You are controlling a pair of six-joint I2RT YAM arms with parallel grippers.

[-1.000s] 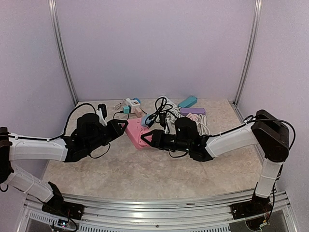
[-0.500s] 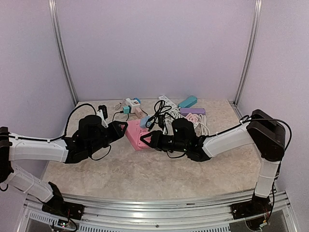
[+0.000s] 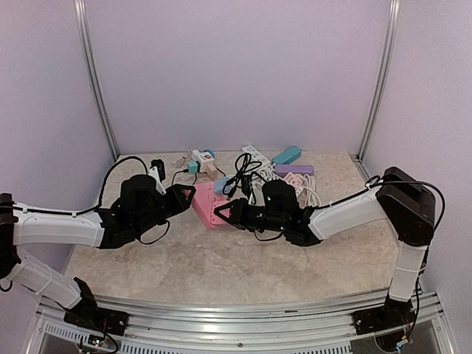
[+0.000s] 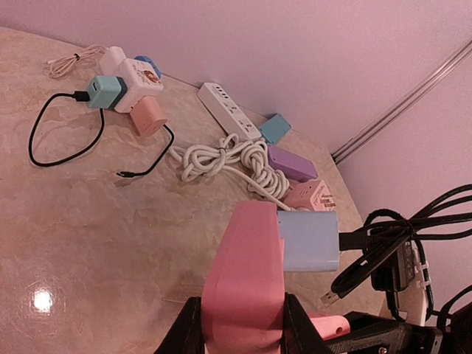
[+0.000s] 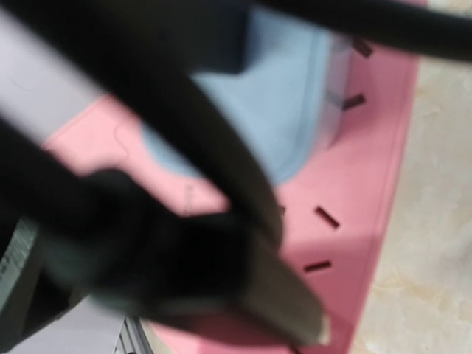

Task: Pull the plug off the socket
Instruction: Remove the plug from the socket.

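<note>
The plug (image 4: 308, 241), a pale blue block, sits in the side face of the pink socket (image 4: 247, 273), with a black cable (image 4: 383, 237) leaving its free end. In the top view the pair lies near the middle of the bench (image 3: 221, 265), somewhat closer to the far edge, between the two arms.

The left wrist view shows what the top view does not. The socket is seen edge-on, pinched between the two black fingers of the left end effector (image 4: 243, 332), so that end effector is clenched on the socket. From above, only its tip can be seen meeting the socket's left end.

The right end effector (image 3: 223, 210) is at the socket's near right side in the top view. I cannot tell whether it is released or clenched. Its own wrist view is filled with blurred dark shapes close to the lens. Behind them are the plug's blue body (image 5: 287, 110) and the socket's pink face (image 5: 361, 214) with small slots.

The left wrist view also sorts out the clutter toward the far edge. A coiled white cord (image 4: 228, 158) lies just beyond the socket, with a white strip (image 4: 228, 110), a teal block (image 4: 274, 127) and a purple strip (image 4: 291, 162) near the far right corner. Small cubes (image 4: 136, 74) sit toward the far left, beside a thin black lead (image 4: 59, 140).
</note>
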